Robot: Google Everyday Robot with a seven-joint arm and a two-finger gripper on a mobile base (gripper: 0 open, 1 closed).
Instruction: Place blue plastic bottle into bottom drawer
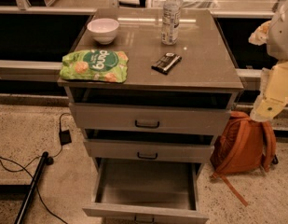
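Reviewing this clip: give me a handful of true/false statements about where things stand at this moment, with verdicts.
1. The blue plastic bottle stands upright on the cabinet top. True.
2. The bottom drawer is shut. False: it is pulled out.
3. The gripper holds the bottle. False: it is at the right edge of the view, apart from the bottle.
4. A green snack bag lies at the front left of the cabinet top. True.
5. The white bowl sits in the middle drawer. False: it is on the cabinet top, back left.
6. An orange backpack rests on the floor to the right of the cabinet. True.
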